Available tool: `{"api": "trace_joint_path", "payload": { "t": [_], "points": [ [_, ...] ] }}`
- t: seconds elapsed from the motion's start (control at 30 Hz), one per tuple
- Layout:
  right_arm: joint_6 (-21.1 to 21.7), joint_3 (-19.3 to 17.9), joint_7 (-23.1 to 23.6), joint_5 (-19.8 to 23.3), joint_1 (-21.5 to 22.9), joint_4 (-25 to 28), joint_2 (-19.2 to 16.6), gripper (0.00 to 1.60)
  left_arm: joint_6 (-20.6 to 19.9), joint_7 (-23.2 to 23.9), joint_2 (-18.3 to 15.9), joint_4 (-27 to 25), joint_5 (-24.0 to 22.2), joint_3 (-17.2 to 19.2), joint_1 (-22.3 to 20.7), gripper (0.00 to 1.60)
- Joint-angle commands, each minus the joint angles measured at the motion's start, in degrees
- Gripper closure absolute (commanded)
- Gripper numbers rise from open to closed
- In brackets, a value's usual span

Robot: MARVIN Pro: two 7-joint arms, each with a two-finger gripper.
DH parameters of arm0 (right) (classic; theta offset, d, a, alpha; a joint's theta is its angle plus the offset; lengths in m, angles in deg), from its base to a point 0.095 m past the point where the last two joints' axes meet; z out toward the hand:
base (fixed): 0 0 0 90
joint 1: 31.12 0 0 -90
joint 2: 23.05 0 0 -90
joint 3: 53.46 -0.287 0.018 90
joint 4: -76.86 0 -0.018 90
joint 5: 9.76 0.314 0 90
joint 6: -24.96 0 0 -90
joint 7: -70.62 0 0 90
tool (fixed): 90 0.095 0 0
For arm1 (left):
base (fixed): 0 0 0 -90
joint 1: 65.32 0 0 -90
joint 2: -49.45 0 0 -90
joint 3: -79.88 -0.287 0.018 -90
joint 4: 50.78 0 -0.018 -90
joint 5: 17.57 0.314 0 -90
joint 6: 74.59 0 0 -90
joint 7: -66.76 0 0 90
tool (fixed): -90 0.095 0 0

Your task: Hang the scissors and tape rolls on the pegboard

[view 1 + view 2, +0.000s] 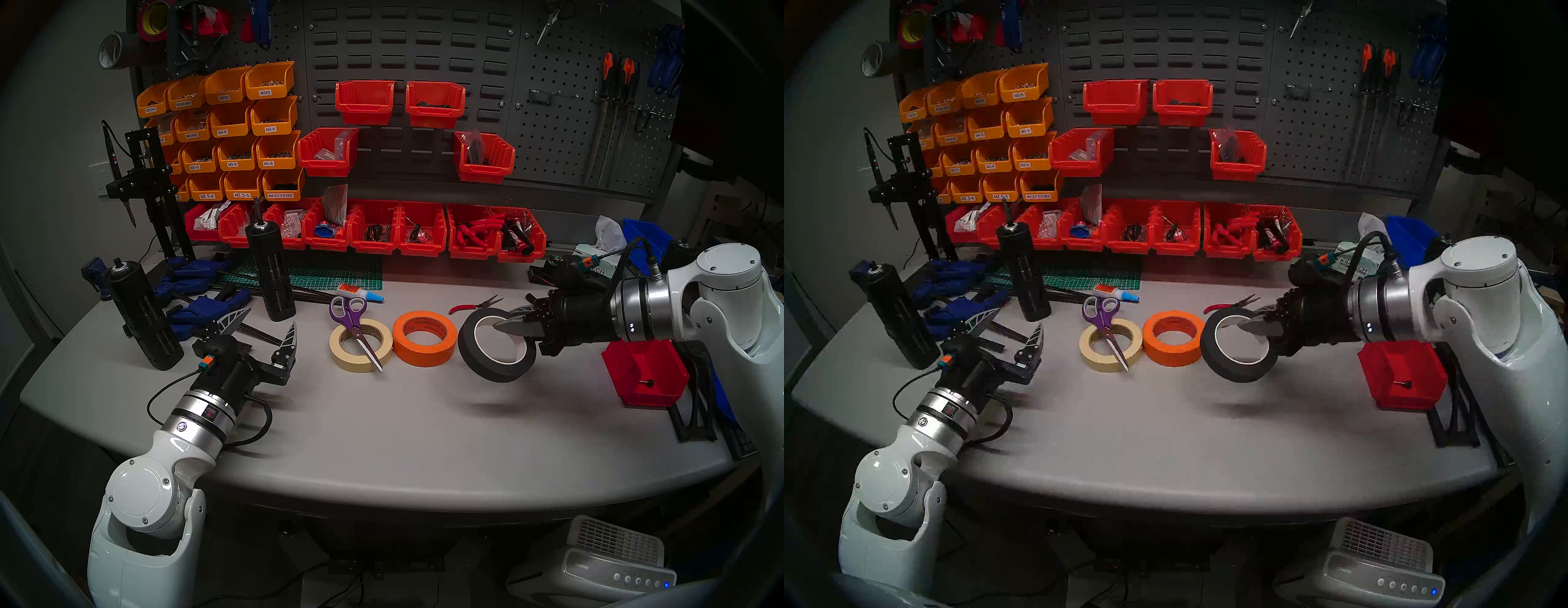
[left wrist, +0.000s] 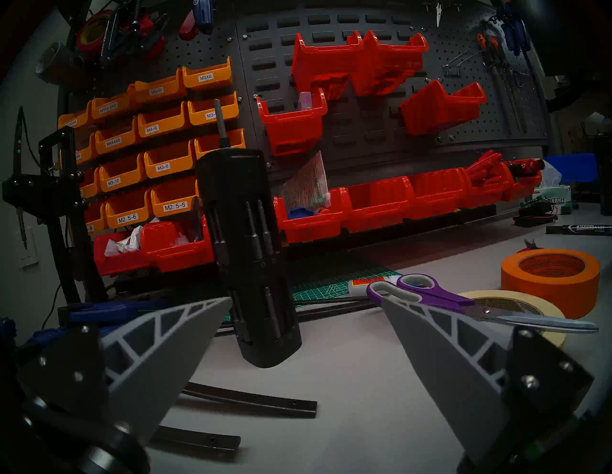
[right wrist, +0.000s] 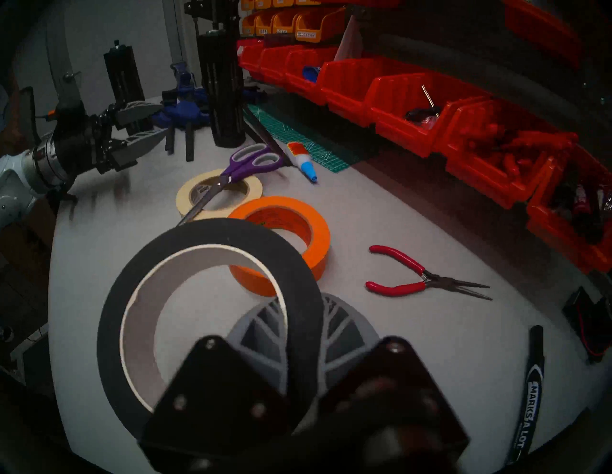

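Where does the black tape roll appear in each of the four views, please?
Head stereo left: black tape roll right of centre, tilted, held off the table by the right gripper.
Head stereo right: right of centre, same pose.
Left wrist: not in it.
Right wrist: lower left, clamped in the fingers.
Shared landmark: the orange tape roll, beside it.

Black roll [image 1: 498,349] tilted above table; orange roll [image 1: 424,338] flat beside beige roll [image 1: 360,344]; purple scissors [image 1: 355,326] across it.
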State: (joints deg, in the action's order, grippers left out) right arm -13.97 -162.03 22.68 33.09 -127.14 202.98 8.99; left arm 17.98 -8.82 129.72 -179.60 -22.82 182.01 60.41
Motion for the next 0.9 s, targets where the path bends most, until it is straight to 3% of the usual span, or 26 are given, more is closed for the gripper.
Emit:
{"api": "trace_joint_path", "payload": {
  "t": [0.0,0.3,0.87],
  "points": [
    [-0.89,-7.34,-1.31,2.52,2.42,1.32,4.91,1.60,0.27,0.05,0.00,-0.70,-0.01,-0.11,-0.09,0.00],
    [-1.92,-12.38,-7.01,3.85,5.57,2.72,10.63,1.60,0.27,0.05,0.01,-0.70,-0.01,-0.11,-0.09,0.00],
    [-5.26,-11.19,-19.82,5.17,13.49,3.24,16.89,1.60,0.28,0.05,0.01,-0.72,-0.01,-0.11,-0.07,0.00]
  ]
}}
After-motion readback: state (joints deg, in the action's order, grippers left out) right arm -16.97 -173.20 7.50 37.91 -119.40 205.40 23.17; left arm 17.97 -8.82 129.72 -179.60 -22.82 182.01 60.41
